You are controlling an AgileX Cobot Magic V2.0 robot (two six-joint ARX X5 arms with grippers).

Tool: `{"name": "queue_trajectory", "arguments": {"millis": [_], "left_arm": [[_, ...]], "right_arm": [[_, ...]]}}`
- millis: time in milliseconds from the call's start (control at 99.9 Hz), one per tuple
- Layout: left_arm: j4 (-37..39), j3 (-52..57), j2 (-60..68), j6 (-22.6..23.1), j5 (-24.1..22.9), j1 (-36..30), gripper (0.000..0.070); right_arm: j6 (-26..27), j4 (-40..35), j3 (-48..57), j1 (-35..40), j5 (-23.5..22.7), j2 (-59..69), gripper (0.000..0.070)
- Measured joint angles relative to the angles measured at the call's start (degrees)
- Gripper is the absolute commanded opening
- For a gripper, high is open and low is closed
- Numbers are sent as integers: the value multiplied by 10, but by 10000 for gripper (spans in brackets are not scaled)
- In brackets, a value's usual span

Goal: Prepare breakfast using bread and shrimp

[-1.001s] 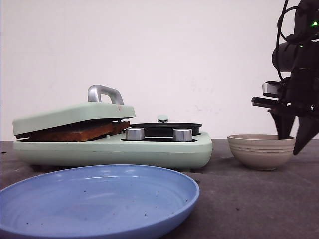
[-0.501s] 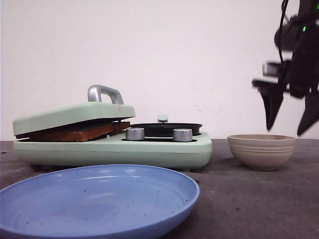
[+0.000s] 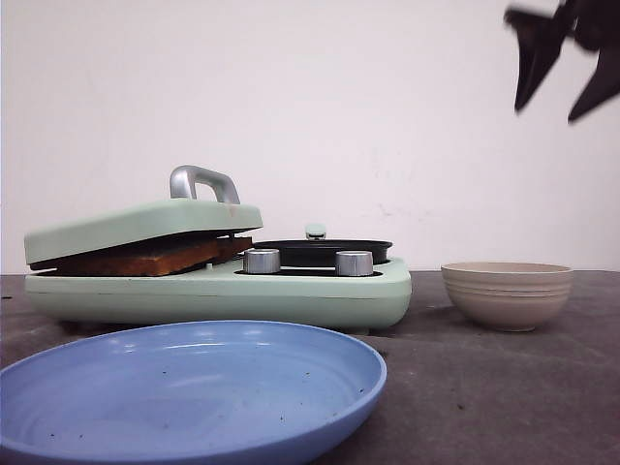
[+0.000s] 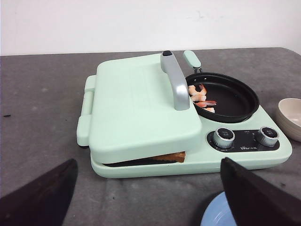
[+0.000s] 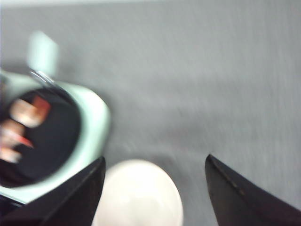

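The bread [image 4: 168,157] is mostly hidden under the lid [image 4: 136,108]; the right claw [image 3: 565,66], apart and empty, is cut off upper right above the grey bench [image 3: 484,387]; the left claw [image 4: 150,197] is apart.

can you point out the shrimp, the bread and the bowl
shrimp [image 4: 201,96]: left wrist view, on the pink pieces in the black pan
bread [image 4: 170,157]: left wrist view, on the browned edge under the lid
bowl [image 3: 507,294]: front view, on its ribbed outer wall

Was backed by a plain white wall [image 3: 320,107], evenly lit; stood over a dark grey, faintly speckled table [image 3: 484,387].
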Motion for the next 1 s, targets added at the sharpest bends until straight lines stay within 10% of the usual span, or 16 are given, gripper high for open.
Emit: {"name": "queue_trajectory", "arguments": {"millis": [461, 621, 761, 901, 1001], "left_arm": [[1, 0, 0, -1, 0, 0, 544], [18, 0, 0, -15, 0, 0, 535], [26, 0, 0, -26, 2, 0, 306], [26, 0, 0, -31, 13, 0, 0], [26, 0, 0, -40, 13, 0, 1]], "right_arm": [[-17, 143, -162, 100, -37, -228, 392], [-18, 200, -284, 140, -23, -319, 226], [-18, 204, -351, 166, -23, -372, 40], [-18, 203, -382, 184, -22, -402, 5], [-18, 206, -384, 195, -12, -423, 5]]}}
